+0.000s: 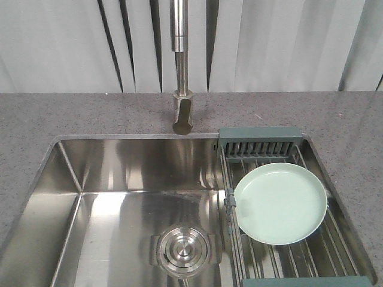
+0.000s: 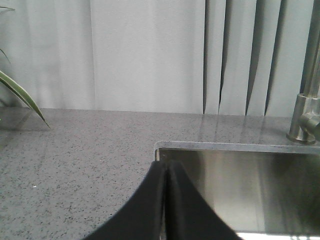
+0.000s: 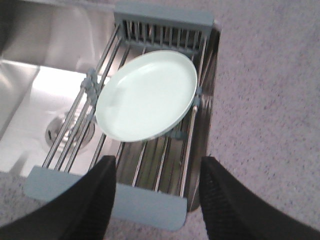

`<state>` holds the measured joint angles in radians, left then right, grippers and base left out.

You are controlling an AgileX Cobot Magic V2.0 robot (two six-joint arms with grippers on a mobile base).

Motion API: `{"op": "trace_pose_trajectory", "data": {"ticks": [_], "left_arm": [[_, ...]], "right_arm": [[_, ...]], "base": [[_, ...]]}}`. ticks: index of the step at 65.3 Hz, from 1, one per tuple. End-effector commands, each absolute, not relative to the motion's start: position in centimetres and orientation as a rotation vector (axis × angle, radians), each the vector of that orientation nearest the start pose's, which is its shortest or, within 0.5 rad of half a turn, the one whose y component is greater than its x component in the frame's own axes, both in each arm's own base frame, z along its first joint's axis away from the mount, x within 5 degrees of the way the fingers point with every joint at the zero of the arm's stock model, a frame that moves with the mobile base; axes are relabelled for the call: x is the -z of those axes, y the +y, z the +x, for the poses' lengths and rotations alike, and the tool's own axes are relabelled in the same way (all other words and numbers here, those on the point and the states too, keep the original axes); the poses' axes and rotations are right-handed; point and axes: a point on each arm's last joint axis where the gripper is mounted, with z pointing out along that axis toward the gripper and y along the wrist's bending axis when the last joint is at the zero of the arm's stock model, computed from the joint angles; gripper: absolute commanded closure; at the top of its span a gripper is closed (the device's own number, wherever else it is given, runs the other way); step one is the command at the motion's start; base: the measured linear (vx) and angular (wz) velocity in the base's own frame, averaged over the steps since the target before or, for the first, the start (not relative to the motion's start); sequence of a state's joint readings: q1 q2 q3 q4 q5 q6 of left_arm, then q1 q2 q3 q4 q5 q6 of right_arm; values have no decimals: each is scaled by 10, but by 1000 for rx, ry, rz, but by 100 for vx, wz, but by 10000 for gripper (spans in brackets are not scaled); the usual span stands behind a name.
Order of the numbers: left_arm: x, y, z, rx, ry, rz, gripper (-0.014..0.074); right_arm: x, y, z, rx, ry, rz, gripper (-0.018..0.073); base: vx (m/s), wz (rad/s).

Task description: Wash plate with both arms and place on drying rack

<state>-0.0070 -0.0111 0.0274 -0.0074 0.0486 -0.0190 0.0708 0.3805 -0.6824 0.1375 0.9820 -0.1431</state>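
Observation:
The pale mint-green plate [image 1: 281, 203] lies flat on the rods of the drying rack [image 1: 258, 142], which spans the right end of the steel sink [image 1: 119, 191]. In the right wrist view the plate [image 3: 147, 95] rests on the rack [image 3: 160, 22], and my right gripper [image 3: 157, 172] hovers open above the rack's near end bar, short of the plate, holding nothing. My left gripper [image 2: 166, 167] is shut and empty, its tips well short of the sink's back left corner [image 2: 160, 147]. Neither arm shows in the front view.
A tall steel tap [image 1: 181, 72] rises behind the sink; its base [image 2: 305, 120] shows in the left wrist view. The drain [image 1: 184, 248] sits in the basin floor. Grey speckled counter [image 1: 60, 113] surrounds the sink. A plant leaf [image 2: 20, 95] reaches in at the far left.

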Motion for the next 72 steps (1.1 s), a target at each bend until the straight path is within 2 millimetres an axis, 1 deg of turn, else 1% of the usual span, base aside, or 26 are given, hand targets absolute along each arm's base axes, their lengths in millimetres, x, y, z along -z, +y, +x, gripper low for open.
{"op": "trace_pose_trajectory", "data": {"ticks": [1, 9, 10, 16, 23, 32, 41, 52, 56, 63, 72], "left_arm": [[-219, 0, 53, 41, 1420, -28, 603], [-219, 0, 53, 41, 1420, -28, 603], [-219, 0, 53, 41, 1420, -28, 603], [-219, 0, 53, 41, 1420, -28, 603], [-219, 0, 53, 41, 1420, -28, 603], [-219, 0, 53, 41, 1420, -28, 603], [-219, 0, 53, 41, 1420, -28, 603], [-219, 0, 53, 41, 1420, -28, 603], [-219, 0, 53, 41, 1420, -28, 603], [-219, 0, 53, 41, 1420, -28, 603], [-219, 0, 53, 41, 1420, -28, 603]], "right_arm": [[-341, 12, 56, -93, 1967, -191, 195], [-315, 8, 61, -27, 1842, -177, 209], [-308, 8, 62, -18, 1834, -177, 213], [-285, 7, 64, -2, 1749, -162, 230], [-259, 6, 64, 10, 1722, -146, 254], [-235, 2, 59, 38, 1708, -94, 304], [-226, 2, 50, 41, 1648, -93, 430], [-215, 2, 51, 53, 1637, -94, 575], [-210, 1, 53, 55, 1611, -89, 569], [-201, 1, 57, 53, 1514, -63, 568], [-203, 0, 56, 44, 1507, -53, 568]], "base": [[0, 0], [0, 0], [0, 0], [0, 0], [0, 0], [0, 0], [0, 0], [0, 0], [0, 0], [0, 0], [0, 0]]}}
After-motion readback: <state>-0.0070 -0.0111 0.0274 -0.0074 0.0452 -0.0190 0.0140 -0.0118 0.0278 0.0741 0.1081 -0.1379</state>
